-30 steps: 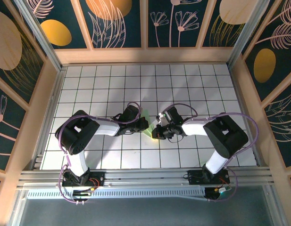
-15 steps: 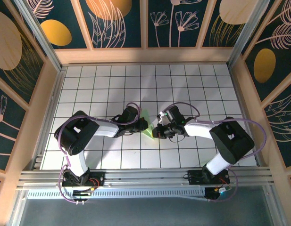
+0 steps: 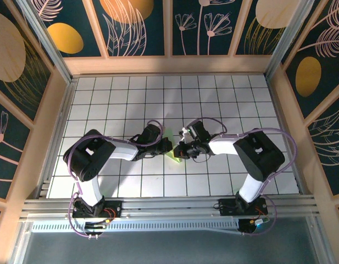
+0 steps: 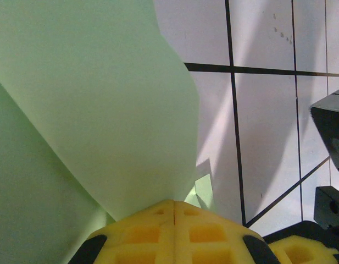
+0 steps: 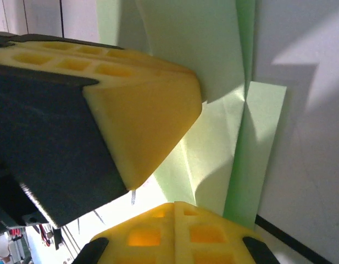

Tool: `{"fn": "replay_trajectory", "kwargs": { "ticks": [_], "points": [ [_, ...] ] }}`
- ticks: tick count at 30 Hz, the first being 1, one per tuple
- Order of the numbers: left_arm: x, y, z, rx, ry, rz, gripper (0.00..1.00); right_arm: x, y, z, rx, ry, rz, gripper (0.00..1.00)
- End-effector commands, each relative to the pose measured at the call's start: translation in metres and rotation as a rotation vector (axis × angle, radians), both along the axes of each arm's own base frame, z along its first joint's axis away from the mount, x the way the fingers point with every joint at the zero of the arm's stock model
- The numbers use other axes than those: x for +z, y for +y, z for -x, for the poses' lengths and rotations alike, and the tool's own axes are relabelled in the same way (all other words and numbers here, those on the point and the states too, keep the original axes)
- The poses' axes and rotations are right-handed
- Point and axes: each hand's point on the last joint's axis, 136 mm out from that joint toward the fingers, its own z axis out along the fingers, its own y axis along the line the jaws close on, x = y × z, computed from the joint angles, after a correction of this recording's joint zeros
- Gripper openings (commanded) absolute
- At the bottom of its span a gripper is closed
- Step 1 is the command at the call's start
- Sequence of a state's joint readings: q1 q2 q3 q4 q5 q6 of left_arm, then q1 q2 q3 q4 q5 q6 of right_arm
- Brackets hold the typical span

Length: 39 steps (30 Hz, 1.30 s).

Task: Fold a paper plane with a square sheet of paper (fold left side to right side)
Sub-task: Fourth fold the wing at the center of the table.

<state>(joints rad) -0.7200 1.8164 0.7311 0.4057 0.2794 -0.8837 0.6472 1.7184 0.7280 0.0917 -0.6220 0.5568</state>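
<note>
The pale green sheet of paper (image 3: 172, 156) lies partly folded between the two grippers at mid-table; no paper plane shape can be made out in it. My left gripper (image 3: 166, 146) is shut, and a broad flap of the paper (image 4: 103, 110) rises from its yellow fingertips (image 4: 158, 212). My right gripper (image 3: 179, 150) faces it from the right, also shut. Its pads (image 5: 158, 231) press against creased layers of the paper (image 5: 213, 143), and whether they pinch it is hidden. The left gripper's pads (image 5: 142, 121) hang just above, touching the flap.
The white grid-tiled tabletop (image 3: 125, 99) stretches behind and to both sides, ringed by wooden walls (image 3: 169, 65). A metal rail (image 3: 169, 206) with the arm bases runs along the near edge. The right gripper's black body (image 4: 331, 132) stands close to the left fingers.
The right gripper has slid slightly left and away along the paper, and its elbow swung out and back. The left arm has stayed put, both grippers still shut.
</note>
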Motion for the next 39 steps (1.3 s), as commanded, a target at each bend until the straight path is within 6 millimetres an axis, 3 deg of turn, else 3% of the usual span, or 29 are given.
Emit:
{"fn": "replay_trajectory", "kwargs": {
  "ticks": [1, 12, 22, 25, 35, 39],
  "points": [
    [-0.02, 0.017, 0.013, 0.016, 0.059, -0.069, 0.0, -0.002, 0.002, -0.009, -0.01, -0.024, 0.005, 0.0],
    [-0.021, 0.02, 0.012, 0.031, 0.06, -0.083, 0.0, -0.027, -0.018, 0.024, 0.014, 0.079, 0.09, 0.0],
    [-0.023, 0.022, 0.011, 0.041, 0.065, -0.097, 0.0, -0.027, -0.034, 0.044, 0.002, 0.111, 0.114, 0.0],
    [-0.023, 0.021, 0.01, 0.04, 0.064, -0.095, 0.0, -0.02, -0.033, 0.042, -0.004, 0.096, 0.099, 0.0],
    [-0.018, 0.017, 0.009, 0.027, 0.05, -0.078, 0.0, 0.031, -0.027, 0.012, -0.01, -0.044, 0.05, 0.0],
    [-0.018, 0.017, 0.009, 0.025, 0.05, -0.073, 0.0, 0.045, -0.014, -0.002, 0.002, -0.09, -0.035, 0.0]
  ]
}}
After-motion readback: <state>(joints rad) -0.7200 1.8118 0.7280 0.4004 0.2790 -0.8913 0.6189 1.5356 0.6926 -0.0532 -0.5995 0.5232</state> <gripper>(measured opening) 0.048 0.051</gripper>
